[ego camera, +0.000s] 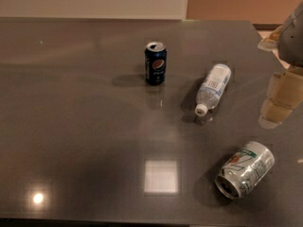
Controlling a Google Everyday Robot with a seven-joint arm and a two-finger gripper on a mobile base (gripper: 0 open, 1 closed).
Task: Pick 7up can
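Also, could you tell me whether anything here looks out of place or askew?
Yes: the silver-white aluminium 7up can lies on its side near the front right, and the clear plastic bottle with a white cap lies flat too. Only the dark blue Pepsi can stands upright. The pincer hangs at the right edge.

end effector (284, 96) | right edge | pale amber, translucent, segmented | grey-white housing (296, 32)

Table (71, 103) holds Pepsi can (155, 63), bottle (213, 88), 7up can (245, 170); end effector (278, 100) above right edge

Blurred gripper (279, 100) at the far right, its upper part cut off by the edge.
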